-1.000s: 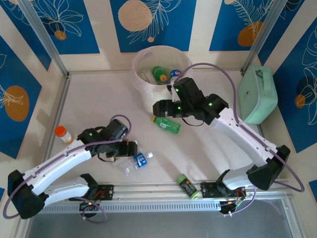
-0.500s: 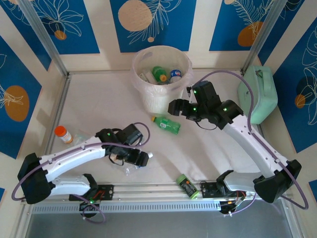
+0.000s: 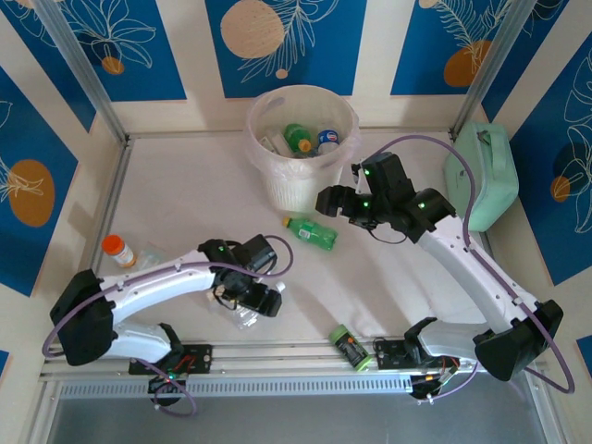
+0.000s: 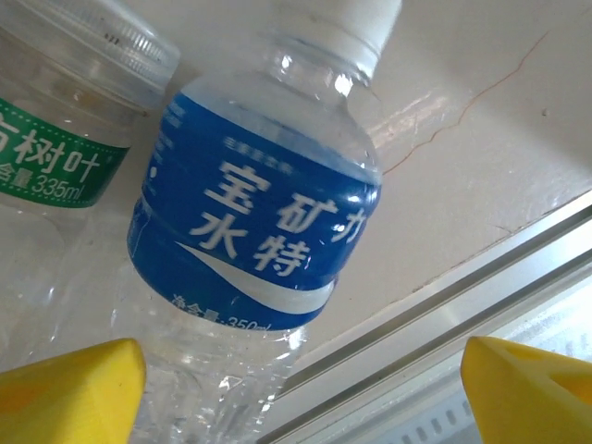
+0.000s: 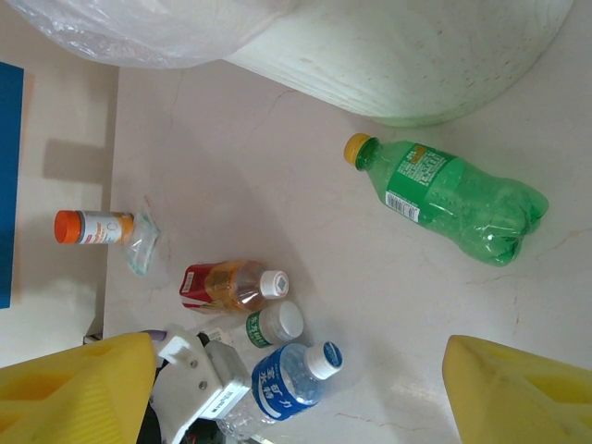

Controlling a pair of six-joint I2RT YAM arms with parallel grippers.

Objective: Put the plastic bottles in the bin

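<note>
While spread wide, left gripper: low over the near bottle cluster, yellow fingertips on either side of the blue-labelled water bottle, not clamped on it.
blue-labelled water bottle: lying on the table close to the near rail, cap pointing away from the fingertips.
green-labelled clear bottle: just beside the blue-labelled water bottle.
red-labelled bottle: on its side in the same cluster, next to the green-labelled clear bottle.
right gripper: released, jaws far apart and holding nothing, raised beside the bin's wall and above the green soda bottle.
green soda bottle: on its side on the table, yellow cap toward the bin, near it but not touching.
bin: at the far middle of the table, bag-lined.
binned bottles: a green one and a blue-capped one among those inside.
orange-capped bottle: alone at the left, well apart from the cluster.
mint-green case: against the right wall.
dark cylinder: green-capped, by the near rail between the arm bases.
</note>
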